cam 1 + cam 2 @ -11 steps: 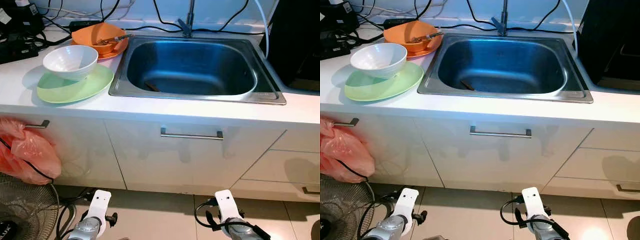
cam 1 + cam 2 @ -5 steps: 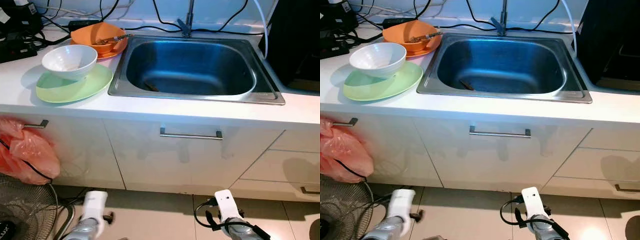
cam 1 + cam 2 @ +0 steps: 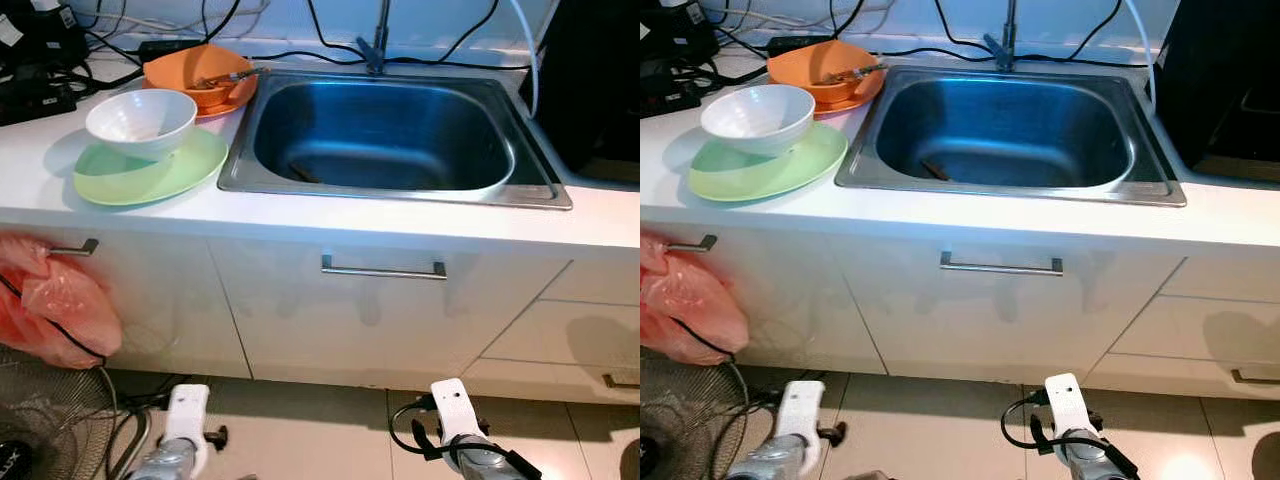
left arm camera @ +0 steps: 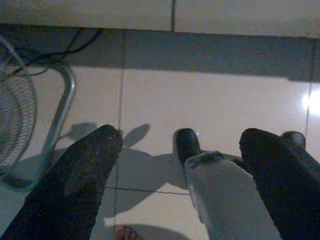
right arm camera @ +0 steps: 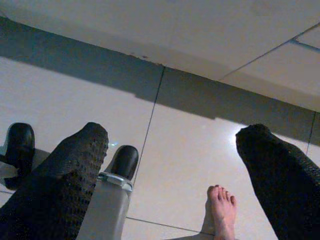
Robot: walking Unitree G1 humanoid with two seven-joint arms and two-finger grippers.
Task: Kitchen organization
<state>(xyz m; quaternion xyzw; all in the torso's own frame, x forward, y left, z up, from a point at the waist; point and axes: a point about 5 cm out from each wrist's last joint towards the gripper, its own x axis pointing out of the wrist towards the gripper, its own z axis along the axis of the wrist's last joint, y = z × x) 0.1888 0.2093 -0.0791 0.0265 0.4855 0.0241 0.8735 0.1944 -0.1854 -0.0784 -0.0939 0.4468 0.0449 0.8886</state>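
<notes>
A white bowl (image 3: 140, 120) sits on a pale green plate (image 3: 192, 165) on the white counter, left of the steel sink (image 3: 390, 192). Behind them an orange bowl (image 3: 175, 72) holding cutlery rests on an orange plate (image 3: 228, 104). A dark utensil (image 3: 303, 172) lies in the sink basin. Both arms hang low in front of the cabinets. My left gripper (image 4: 182, 135) is open over the floor tiles, and my right gripper (image 5: 172, 132) is open too, holding nothing.
A pink plastic bag (image 3: 55, 310) hangs from the left cabinet handle, above a floor fan (image 3: 40, 430). Cables and black devices (image 3: 40, 60) crowd the back left. A black appliance (image 3: 590, 80) stands at the right. A person's bare foot (image 5: 222, 210) is on the floor nearby.
My left arm has swung a little to the left down near the floor. The right arm and the dishes have not moved.
</notes>
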